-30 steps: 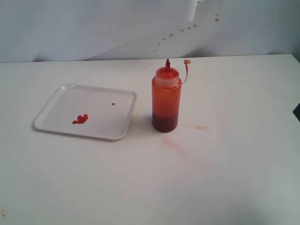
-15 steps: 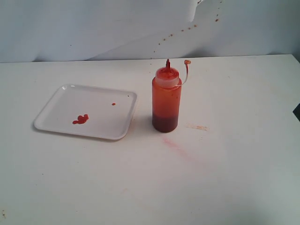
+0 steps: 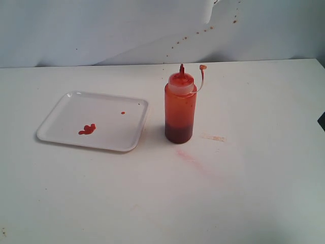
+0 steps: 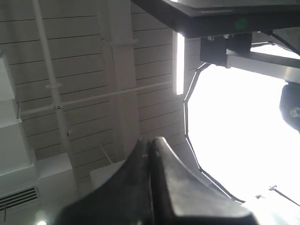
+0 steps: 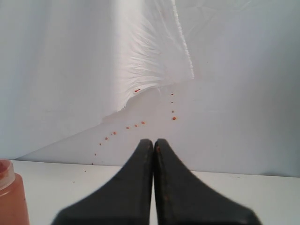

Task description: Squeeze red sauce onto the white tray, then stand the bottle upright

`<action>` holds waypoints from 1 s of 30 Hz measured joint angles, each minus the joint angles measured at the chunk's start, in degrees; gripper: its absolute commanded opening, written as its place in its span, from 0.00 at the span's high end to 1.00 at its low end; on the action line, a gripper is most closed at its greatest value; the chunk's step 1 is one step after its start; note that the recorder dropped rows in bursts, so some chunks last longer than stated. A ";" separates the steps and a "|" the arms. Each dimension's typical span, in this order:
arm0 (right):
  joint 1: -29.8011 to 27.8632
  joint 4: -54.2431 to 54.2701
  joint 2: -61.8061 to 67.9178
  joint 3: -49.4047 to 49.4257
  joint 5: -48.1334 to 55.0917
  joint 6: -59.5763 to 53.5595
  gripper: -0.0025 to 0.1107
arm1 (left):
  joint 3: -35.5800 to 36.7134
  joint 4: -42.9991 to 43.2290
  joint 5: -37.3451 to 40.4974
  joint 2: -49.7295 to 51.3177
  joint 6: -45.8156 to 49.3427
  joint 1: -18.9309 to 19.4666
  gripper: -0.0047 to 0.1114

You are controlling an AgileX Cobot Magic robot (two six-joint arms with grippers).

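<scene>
The bottle stands upright on the table, orange-red and translucent, with dark red filling at its base, a red nozzle and its tethered cap hanging to the right. To its left lies the white tray with a blob of red sauce and a small drop. Neither gripper shows in the exterior view. My left gripper is shut on nothing and points up at a ceiling. My right gripper is shut and empty, facing the back wall; the edge of the bottle shows at that view's side.
Faint pinkish smears mark the table in front of the bottle. The white backdrop behind the table carries small red spatter dots. A dark object sits at the table's right edge.
</scene>
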 measured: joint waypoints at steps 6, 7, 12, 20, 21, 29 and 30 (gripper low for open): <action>0.00 0.00 0.00 0.00 0.00 0.00 0.98 | 0.00 0.00 0.00 0.00 0.00 2.91 0.96; 0.00 0.00 0.00 0.00 0.00 0.00 0.98 | 0.00 0.00 0.00 0.00 0.00 3.20 0.96; 0.00 0.00 0.00 0.00 0.00 0.00 0.98 | 0.00 0.00 0.00 0.00 0.00 3.67 0.96; 0.00 0.00 0.00 0.00 0.00 0.00 0.98 | 0.00 0.00 0.00 0.00 0.00 3.67 0.96; 0.00 0.00 0.00 0.00 0.00 0.00 0.98 | 0.00 0.00 0.00 0.00 0.00 3.67 0.96; 0.00 0.00 0.00 0.00 0.00 0.00 0.98 | 0.00 0.00 0.00 0.00 0.00 0.89 0.96; 0.00 0.00 0.00 0.00 0.00 0.00 0.98 | 0.00 0.00 0.00 0.00 0.00 0.57 0.96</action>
